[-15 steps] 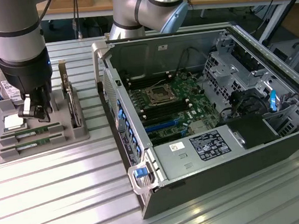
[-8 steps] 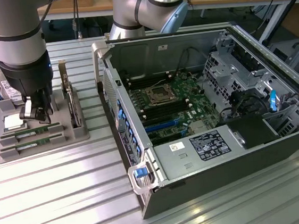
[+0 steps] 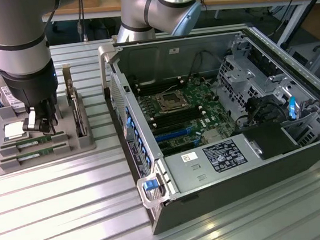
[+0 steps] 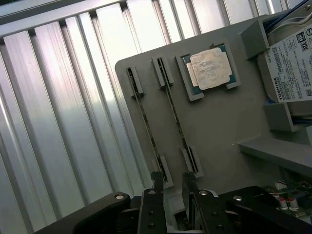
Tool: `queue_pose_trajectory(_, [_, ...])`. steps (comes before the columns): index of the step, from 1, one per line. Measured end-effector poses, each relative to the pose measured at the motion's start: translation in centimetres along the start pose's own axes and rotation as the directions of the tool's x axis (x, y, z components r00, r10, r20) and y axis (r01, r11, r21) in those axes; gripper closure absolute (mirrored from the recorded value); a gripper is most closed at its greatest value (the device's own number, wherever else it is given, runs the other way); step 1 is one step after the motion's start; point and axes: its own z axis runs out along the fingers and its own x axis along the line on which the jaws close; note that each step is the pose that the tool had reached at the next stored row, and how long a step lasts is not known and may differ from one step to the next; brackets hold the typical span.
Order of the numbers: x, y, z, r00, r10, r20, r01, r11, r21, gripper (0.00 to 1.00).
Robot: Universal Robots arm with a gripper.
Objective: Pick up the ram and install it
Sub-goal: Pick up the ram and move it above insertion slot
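Observation:
Two green ram sticks [image 3: 33,142] [image 3: 35,155] stand on edge in slots of a grey holder tray [image 3: 44,161] at the exterior view's left. In the wrist view they show as thin dark lines, one [image 4: 146,127] beside the other [image 4: 177,122]. My gripper [image 3: 42,128] hangs just above the tray, over one end of the sticks. Its two dark fingers [image 4: 157,183] stand apart with nothing between them, so the gripper [image 4: 173,184] is open. It touches neither stick.
On the same tray lie a square silver processor [image 4: 209,68] and a boxy hard drive [image 4: 292,63] standing upright [image 3: 78,114]. An open computer case [image 3: 230,130] with its motherboard [image 3: 176,109] sits to the exterior view's right on the ribbed metal table [image 3: 66,210].

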Motion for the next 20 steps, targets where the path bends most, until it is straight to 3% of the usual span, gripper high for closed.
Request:
queue_pose_trajectory(18, [0.0, -0.06, 1.38, 1.0, 0.0, 0.0, 0.0, 1.0, 0.0, 0.7])
queue_pose_trajectory(19, [0.0, -0.07, 1.54, 1.0, 0.0, 0.0, 0.0, 1.0, 0.0, 0.7])
queue_pose_trajectory(20, [0.0, -0.1, 2.77, 1.0, 0.0, -0.0003, 0.0, 1.0, -0.0001, 0.7])
